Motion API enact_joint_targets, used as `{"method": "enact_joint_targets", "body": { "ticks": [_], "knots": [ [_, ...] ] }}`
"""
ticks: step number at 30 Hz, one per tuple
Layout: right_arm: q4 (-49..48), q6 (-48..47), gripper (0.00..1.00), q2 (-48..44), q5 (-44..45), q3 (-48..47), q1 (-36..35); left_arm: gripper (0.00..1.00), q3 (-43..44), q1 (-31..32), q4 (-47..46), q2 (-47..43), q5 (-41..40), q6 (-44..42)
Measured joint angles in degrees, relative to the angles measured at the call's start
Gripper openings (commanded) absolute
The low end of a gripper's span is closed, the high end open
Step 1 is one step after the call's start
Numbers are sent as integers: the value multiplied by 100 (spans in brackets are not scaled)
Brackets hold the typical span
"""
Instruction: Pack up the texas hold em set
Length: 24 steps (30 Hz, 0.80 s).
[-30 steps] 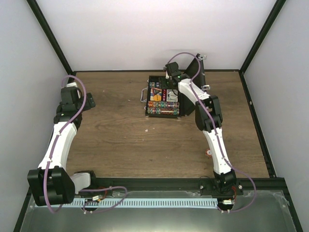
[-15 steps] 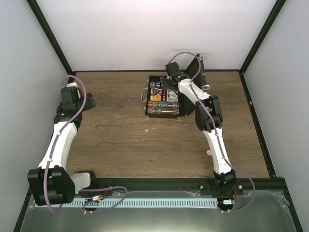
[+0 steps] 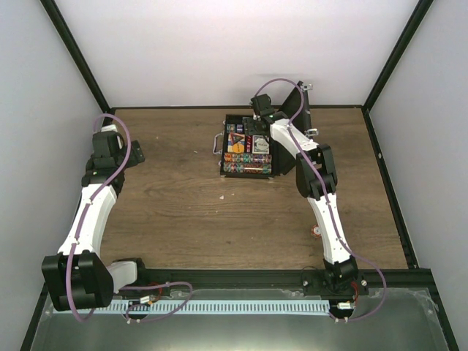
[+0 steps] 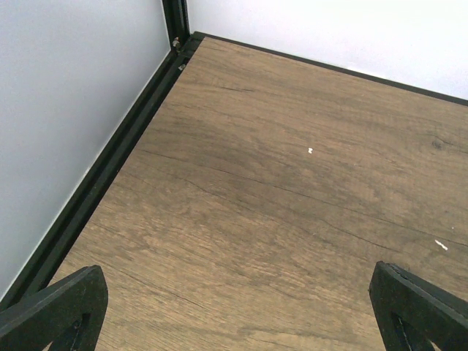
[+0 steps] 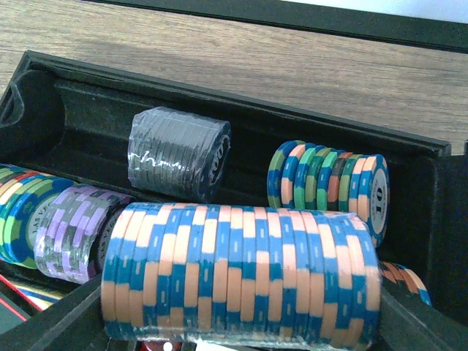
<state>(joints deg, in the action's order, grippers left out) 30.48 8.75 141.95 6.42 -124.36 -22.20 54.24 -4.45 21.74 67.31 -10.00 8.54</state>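
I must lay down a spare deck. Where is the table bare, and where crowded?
Bare: table between the left arm and the case, and the near strip before it. Crowded: far centre, where the right gripper holds a chip stack over the case.

The table (image 4: 278, 219) is matt brown wood grain. Clear, shiny plastic film wraps the blue-and-orange chip stack (image 5: 241, 274) and the dark grey stack (image 5: 178, 153). The case (image 5: 80, 95) lining looks matt black, slightly rough.

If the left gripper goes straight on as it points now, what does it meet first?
The left gripper would probably meet the wooden table near the left wall; nothing else shows ahead.
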Motion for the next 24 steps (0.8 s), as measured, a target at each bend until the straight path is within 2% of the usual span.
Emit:
{"method": "enact_joint_targets", "body": {
  "ticks": [4, 24],
  "knots": [
    [0, 2, 52, 0, 4, 0, 0, 100, 0, 0, 0, 0, 0, 0],
    [11, -22, 80, 0, 116, 0, -50, 100, 0, 0, 0, 4, 9, 0]
  ]
}}
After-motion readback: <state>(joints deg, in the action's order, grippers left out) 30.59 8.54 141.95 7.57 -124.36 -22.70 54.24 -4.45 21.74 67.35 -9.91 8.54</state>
